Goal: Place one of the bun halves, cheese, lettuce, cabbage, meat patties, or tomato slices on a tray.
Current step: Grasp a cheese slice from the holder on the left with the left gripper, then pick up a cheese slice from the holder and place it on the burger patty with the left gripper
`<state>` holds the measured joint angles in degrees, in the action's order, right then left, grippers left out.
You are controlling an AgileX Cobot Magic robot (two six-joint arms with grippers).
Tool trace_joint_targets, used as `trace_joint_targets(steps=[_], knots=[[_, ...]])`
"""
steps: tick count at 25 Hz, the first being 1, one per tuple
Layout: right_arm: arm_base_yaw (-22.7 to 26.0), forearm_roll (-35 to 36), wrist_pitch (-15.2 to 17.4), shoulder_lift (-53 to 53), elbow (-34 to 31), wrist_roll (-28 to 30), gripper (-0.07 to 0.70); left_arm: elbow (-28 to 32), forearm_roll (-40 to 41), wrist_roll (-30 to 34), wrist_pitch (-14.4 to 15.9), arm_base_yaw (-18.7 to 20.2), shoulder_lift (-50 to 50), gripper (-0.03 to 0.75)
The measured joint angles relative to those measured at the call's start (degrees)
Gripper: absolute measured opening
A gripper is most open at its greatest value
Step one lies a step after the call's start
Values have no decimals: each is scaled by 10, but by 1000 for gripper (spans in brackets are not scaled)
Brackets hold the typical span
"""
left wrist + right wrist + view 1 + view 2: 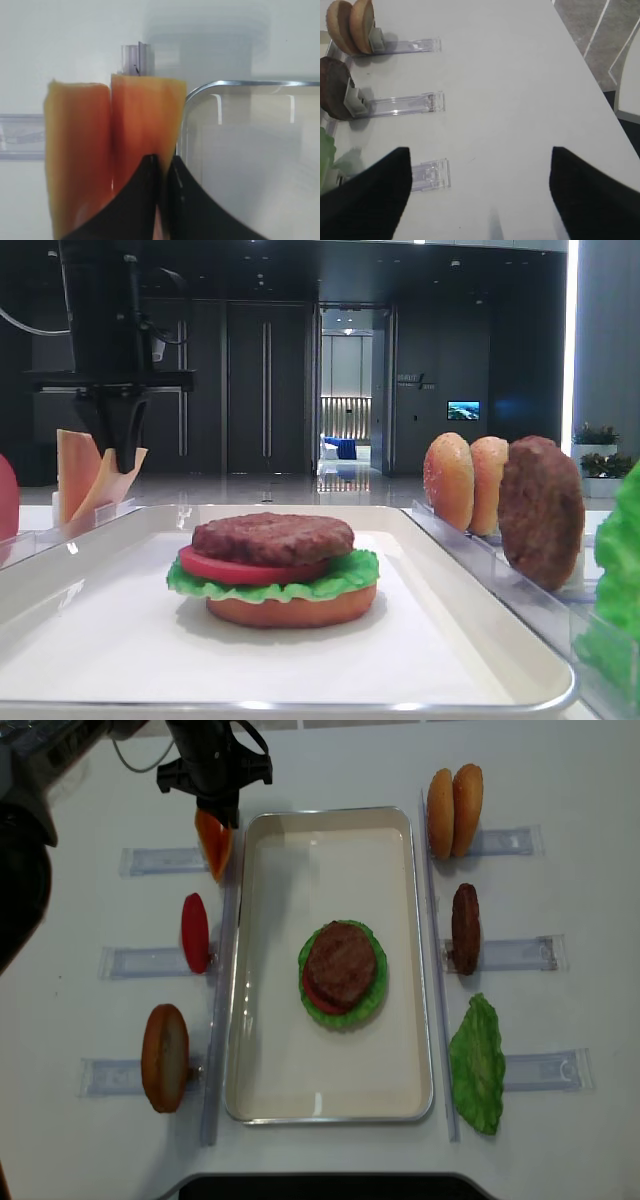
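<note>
Left gripper (161, 167) pinched tight on a cheese (145, 120) slice standing in its rack beside tray (240, 970); right gripper (480, 190) spread open over table.

The middle of the tray (262, 970) is taken up by a stacked burger (343, 974); bare floor is left toward twelve and six o'clock of it. At nine o'clock the tray's edge is lined by clear racks (150, 961) in which cheese slices (214, 841), a tomato slice (194, 932) and a bun half (165, 1057) are stood upright. At three o'clock two bun halves (454, 810), a patty (465, 928) and lettuce (478, 1064) are ranged. The cheese is reached by the left gripper (161, 165) from twelve o'clock, its jaws closed on one slice. Beyond the right-hand racks, open table (520, 75) is found.
</note>
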<state>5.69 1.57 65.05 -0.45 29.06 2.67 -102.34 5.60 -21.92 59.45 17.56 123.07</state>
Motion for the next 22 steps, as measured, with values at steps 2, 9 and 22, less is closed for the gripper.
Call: trace_joint_targets(steps=[2, 9, 22], knots=[[0, 0, 0, 0, 0, 0, 539, -4, -1, 1, 7, 0, 0, 24], [0, 0, 0, 0, 0, 0, 539, -52, -56, 18, 53, -1, -40, 22], [0, 1, -1, 0, 0, 0, 539, -57, -82, 6, 108, 17, -110, 22]])
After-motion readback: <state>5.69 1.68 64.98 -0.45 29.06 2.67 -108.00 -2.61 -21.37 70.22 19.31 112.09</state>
